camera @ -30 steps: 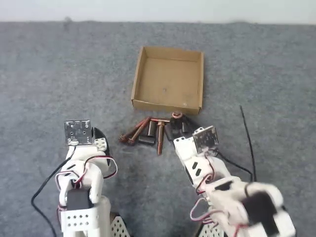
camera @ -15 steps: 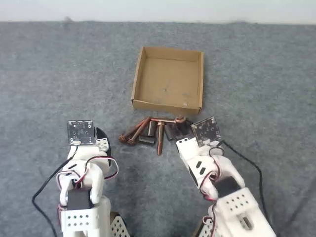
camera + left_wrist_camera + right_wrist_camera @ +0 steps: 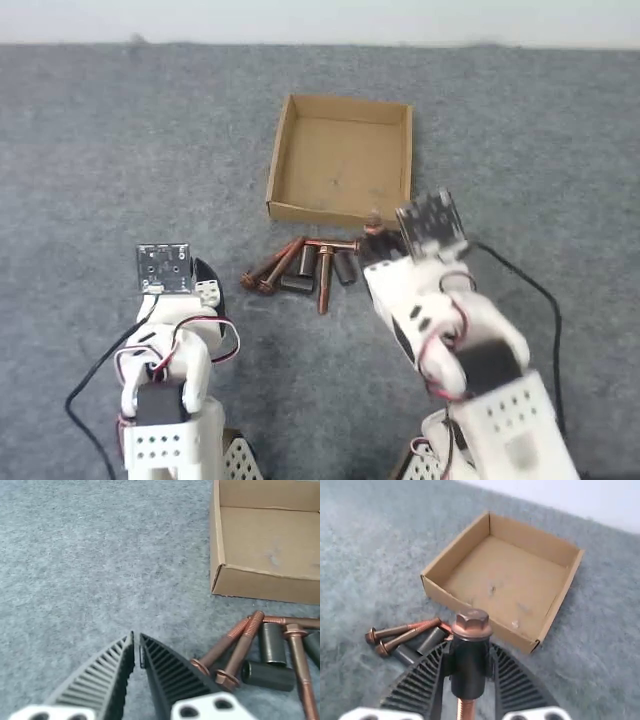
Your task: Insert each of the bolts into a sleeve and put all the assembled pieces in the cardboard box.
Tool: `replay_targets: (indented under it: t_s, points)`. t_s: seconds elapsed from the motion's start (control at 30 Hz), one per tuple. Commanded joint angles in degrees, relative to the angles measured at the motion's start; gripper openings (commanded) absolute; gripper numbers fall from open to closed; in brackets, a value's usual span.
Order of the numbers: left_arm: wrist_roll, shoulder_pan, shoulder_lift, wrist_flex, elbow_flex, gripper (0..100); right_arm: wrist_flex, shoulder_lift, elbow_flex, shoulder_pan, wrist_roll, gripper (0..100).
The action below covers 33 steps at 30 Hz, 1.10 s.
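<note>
Right hand [image 3: 469, 652] clamps a sleeved bolt [image 3: 471, 624] near the bare cardboard box [image 3: 512, 575]; left hand [image 3: 136, 636] closed on nothing.

Two white plastic arms [image 3: 172, 322], black servos [image 3: 160, 405], red and black cables [image 3: 542, 292], ribbed black fingers [image 3: 170, 675], perforated bases [image 3: 160, 447]

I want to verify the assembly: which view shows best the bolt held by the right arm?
The right wrist view: the bolt stands close up, hex head above the dark sleeve, clamped between the jaws. The high view gives just its head, small and far. The left wrist view faces the loose bolts.
</note>
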Motion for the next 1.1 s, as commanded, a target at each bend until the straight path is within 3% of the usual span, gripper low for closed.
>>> replay_targets:
  t_s: [0.0, 0.2, 0.47, 0.7, 0.9, 1.07]
  points:
    - [-0.4, 0.0, 0.7, 0.2, -0.7, 1, 1.8, 12.8, -13.2, 0.7, 0.2, 0.6]
    - [-0.4, 0.0, 0.7, 0.2, -0.7, 1, 10.1, 32.6, -32.7, 0.8, 0.7, 0.6]
    - [-4.7, 0.1, 0.7, 0.3, -0.7, 1, 12.0, 52.9, -52.1, 4.5, 10.3, 0.6]
    - [-5.9, 0.1, 0.7, 0.3, -0.7, 1, 12.0, 70.8, -66.2, 10.4, 10.0, 1.7]
    - [-5.9, 0.1, 0.7, 0.3, -0.7, 1, 11.9, 81.5, -74.1, 10.6, 4.7, 11.5]
    - [-5.9, 0.1, 0.7, 0.3, -0.7, 1, 11.9, 87.5, -80.9, 10.6, 3.7, 10.3]
